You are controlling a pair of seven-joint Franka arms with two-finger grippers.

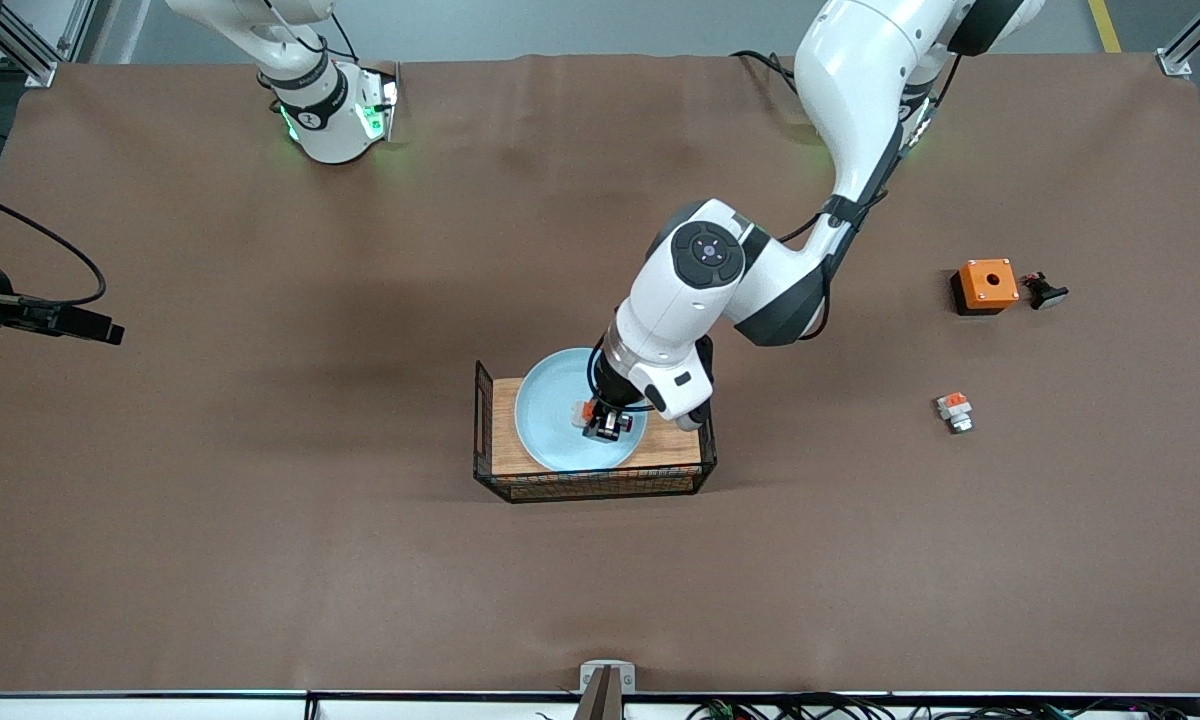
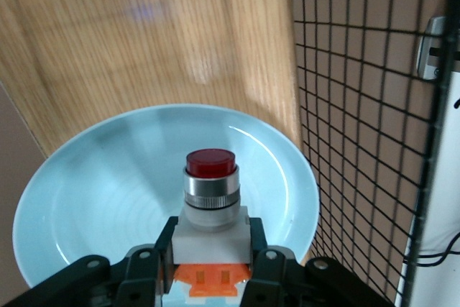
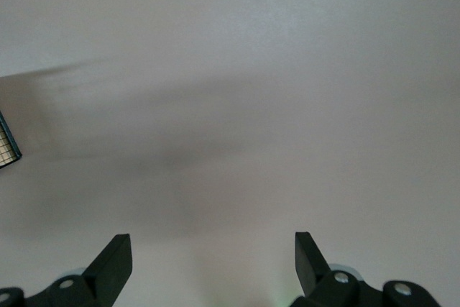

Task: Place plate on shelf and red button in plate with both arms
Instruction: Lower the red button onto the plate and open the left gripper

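- The right arm waits at its own end of the counter (image 1: 260, 560); its base shows in the front view, near the top edge, and its end effector at the left edge.
- The right end effector (image 3: 212, 267) is seen also from its own wrist camera: its two dark fingers (image 3: 115, 260) stand wide apart with nothing between them, over bare counter, with a corner of wire mesh at the picture's edge.
- Near the middle of the counter sits a black wire basket (image 1: 482, 440) with a wooden floor (image 2: 144, 55).
- The plate (image 1: 550, 420), pale blue and round, lies in the basket on the wood, its rim close to the mesh wall (image 2: 359, 141).
- The left arm reaches from its base down into the basket, and the left end effector (image 1: 608, 425) hangs over the plate.
- The red button (image 2: 210, 199) is clamped between the fingers (image 2: 269, 267) of the left end effector: they press the white body from both sides, the orange block sits back toward the wrist, and the dark red cap points out from the fingertips over the plate's middle.
- Whether the button touches the plate cannot be told.
- Toward the left arm's end lies a small white-and-orange part (image 1: 954, 410), alone on the counter.
- Farther from the front camera than that part stands an orange box (image 1: 985, 285) with a hole in its top, and just beside it a small dark piece (image 1: 1044, 291).
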